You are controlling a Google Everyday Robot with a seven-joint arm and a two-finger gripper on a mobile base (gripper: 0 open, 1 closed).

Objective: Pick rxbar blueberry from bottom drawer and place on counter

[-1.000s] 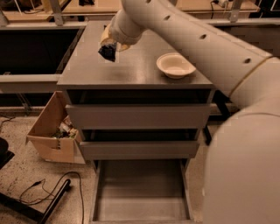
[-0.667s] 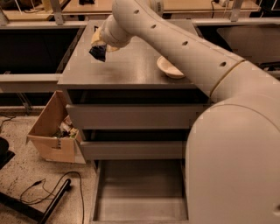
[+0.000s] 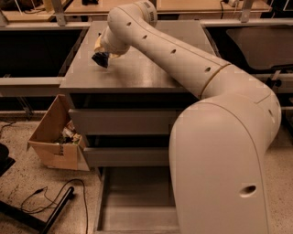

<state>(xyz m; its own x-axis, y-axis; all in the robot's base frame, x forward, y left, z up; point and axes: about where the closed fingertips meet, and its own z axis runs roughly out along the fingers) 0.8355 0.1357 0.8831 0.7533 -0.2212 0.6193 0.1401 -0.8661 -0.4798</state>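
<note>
My gripper reaches over the left part of the grey counter, mostly hidden behind my arm's wrist. It is opening to let go of the rxbar blueberry, a small dark navy wrapper that is at the gripper's tip, just above or touching the counter surface. The bottom drawer stands pulled out below the cabinet, its grey floor bare where I can see it. My big cream arm covers the right side of the cabinet and the drawer.
Two closed drawer fronts sit under the counter. An open cardboard box with clutter stands on the floor to the left. Black cables lie on the speckled floor. Tan wooden tabletops run behind the cabinet.
My gripper with the bar has moved left and lower over the counter. My arm now hides the white bowl that showed at the counter's right.
</note>
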